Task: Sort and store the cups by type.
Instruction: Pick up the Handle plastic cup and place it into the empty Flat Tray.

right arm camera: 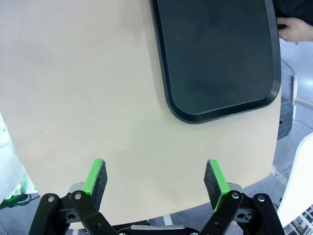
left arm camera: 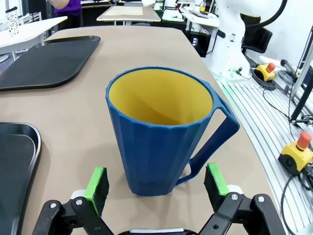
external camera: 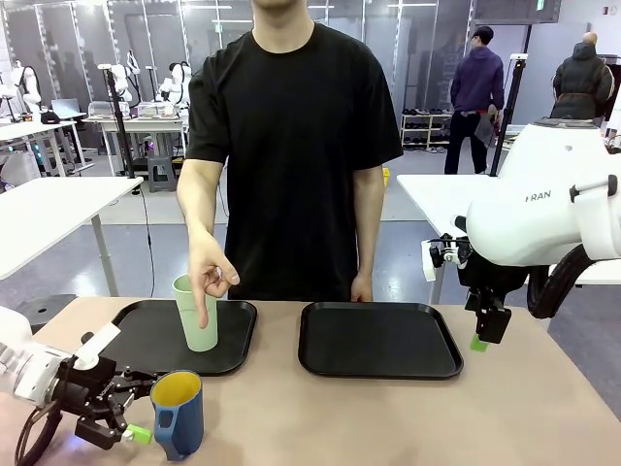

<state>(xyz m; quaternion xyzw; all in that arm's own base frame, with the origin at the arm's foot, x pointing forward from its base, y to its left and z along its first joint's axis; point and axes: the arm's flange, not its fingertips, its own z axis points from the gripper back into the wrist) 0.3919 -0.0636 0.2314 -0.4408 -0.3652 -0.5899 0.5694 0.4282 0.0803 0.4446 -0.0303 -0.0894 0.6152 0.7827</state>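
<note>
The mug (left arm camera: 161, 142) is dark blue with a faceted, tapering wall, a smooth yellow inside and a slim loop handle. It stands upright on the matte tan surface (external camera: 340, 417) near the robot's edge, just in front of the left tray (external camera: 146, 340). The left jaws are spread wide and hold nothing. Their green pads (left arm camera: 98, 183) sit low on either side of the mug's base, with a gap showing between each pad and the mug; the handle points toward one pad. The tumbler (external camera: 197, 313) is tall, pale green, smooth and handleless. It stands upright on the left tray, a shallow black tray with rounded corners and a raised rim. A person's hand (external camera: 209, 272) is at its rim, one finger pointing down along its front. The right jaws are also wide open and empty, hanging over bare surface just beside the outer edge of the right tray (external camera: 378, 340), a matching black tray. The person's other hand (external camera: 361, 288) rests at the far edge behind it.
</note>
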